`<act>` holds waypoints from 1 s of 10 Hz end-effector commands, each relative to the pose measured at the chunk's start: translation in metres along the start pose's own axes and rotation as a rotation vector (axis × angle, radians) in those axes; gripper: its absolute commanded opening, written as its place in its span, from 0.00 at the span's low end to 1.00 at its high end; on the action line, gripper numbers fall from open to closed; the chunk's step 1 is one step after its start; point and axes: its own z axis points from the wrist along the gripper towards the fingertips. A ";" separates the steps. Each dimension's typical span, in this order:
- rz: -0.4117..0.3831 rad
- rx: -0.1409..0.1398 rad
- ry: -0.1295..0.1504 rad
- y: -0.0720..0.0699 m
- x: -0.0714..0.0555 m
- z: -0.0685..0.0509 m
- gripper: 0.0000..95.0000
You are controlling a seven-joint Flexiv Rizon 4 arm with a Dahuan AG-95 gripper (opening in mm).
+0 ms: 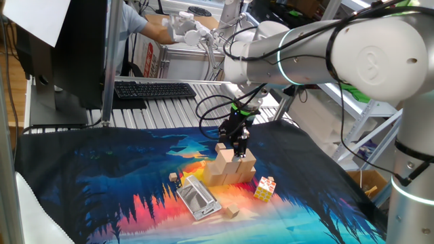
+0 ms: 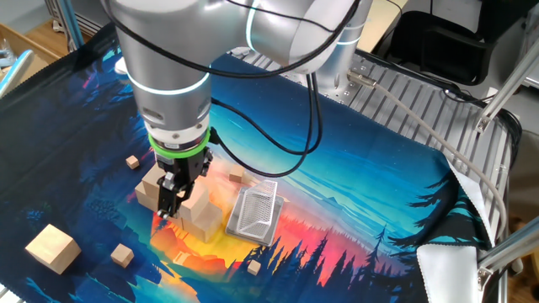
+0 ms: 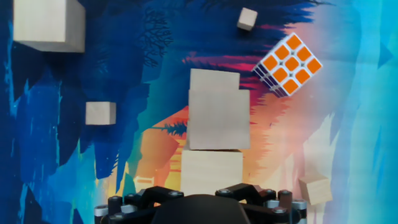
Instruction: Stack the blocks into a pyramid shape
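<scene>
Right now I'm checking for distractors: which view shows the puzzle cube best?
The hand view: the puzzle cube shows a full orange face, unobstructed. One fixed view shows it small, beside the stacked blocks. In the other fixed view I cannot find it.

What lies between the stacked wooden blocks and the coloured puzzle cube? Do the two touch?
Nothing but a bare strip of printed cloth. The hand view shows the stacked blocks and the puzzle cube apart.
</scene>
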 end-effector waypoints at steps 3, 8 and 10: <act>-0.039 0.008 -0.002 0.017 -0.010 -0.015 0.80; -0.096 0.009 -0.031 0.040 -0.027 -0.025 0.80; -0.118 0.011 -0.035 0.049 -0.036 -0.024 0.80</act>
